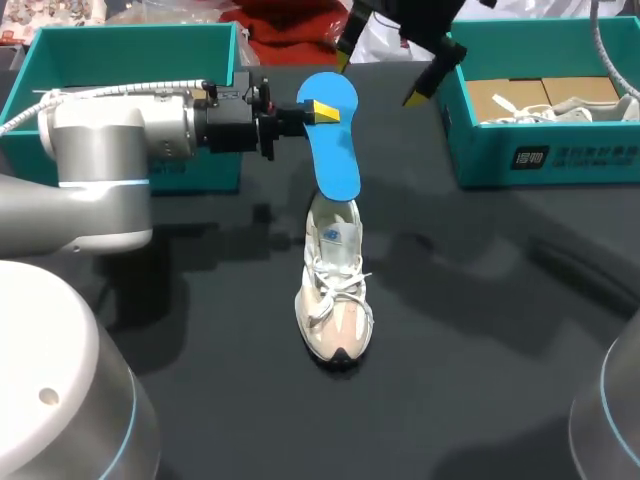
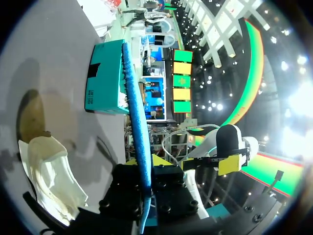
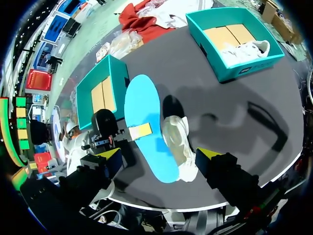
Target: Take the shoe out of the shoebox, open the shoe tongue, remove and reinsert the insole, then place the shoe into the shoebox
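Observation:
A blue insole [image 1: 330, 135] stands tilted above the table, and my left gripper [image 1: 300, 112] is shut on its upper part from the left side. Its lower end meets the heel opening of the white and beige shoe [image 1: 335, 300], which stands on the black table with its toe toward me. In the left wrist view the insole [image 2: 137, 112] shows edge-on between the yellow tips of the left gripper [image 2: 145, 161], with the shoe [image 2: 46, 171] below. My right gripper [image 1: 388, 65] hangs open above and behind the insole. Seen from its wrist, the right gripper [image 3: 160, 156] looks down on the insole [image 3: 146, 127] and shoe [image 3: 178, 147].
A teal shoebox [image 1: 130, 60] stands at the back left behind my left arm. A second teal box [image 1: 540, 150] at the back right holds another white shoe [image 1: 560, 108]. The black table [image 1: 480, 330] lies around the shoe.

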Controlling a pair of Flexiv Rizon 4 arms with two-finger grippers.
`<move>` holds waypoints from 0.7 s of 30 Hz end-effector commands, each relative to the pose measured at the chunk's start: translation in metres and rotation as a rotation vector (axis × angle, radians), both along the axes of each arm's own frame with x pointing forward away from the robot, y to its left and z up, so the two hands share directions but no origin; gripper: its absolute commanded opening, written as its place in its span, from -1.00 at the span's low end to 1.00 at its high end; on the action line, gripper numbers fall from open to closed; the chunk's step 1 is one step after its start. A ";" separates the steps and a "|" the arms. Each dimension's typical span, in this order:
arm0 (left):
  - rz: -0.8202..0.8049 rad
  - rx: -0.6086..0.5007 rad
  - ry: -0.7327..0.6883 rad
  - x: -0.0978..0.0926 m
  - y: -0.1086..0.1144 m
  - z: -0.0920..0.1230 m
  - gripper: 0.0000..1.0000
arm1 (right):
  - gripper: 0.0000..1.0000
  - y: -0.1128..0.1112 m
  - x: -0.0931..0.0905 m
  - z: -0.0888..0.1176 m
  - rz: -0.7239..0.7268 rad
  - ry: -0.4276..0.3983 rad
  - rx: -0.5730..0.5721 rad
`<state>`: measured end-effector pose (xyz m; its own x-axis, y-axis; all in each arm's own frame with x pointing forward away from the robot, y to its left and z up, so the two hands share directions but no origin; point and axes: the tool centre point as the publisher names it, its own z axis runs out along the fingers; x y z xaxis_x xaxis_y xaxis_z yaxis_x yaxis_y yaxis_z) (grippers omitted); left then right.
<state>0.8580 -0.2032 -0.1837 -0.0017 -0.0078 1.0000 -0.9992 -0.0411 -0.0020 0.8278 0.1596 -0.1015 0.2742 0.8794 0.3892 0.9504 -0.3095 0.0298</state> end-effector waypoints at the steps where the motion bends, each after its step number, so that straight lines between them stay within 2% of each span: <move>1: -0.001 0.002 0.000 0.000 0.000 0.000 -1.00 | 1.00 -0.010 -0.005 -0.008 0.006 -0.090 0.309; 21: -0.001 0.002 0.000 0.000 0.000 0.000 -1.00 | 1.00 -0.036 -0.012 -0.038 -0.013 -0.122 0.652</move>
<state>0.8578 -0.2030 -0.1837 -0.0018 -0.0077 1.0000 -0.9991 -0.0415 -0.0021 0.8180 0.1286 -0.1326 0.2803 0.7248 0.6294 0.9473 -0.3146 -0.0597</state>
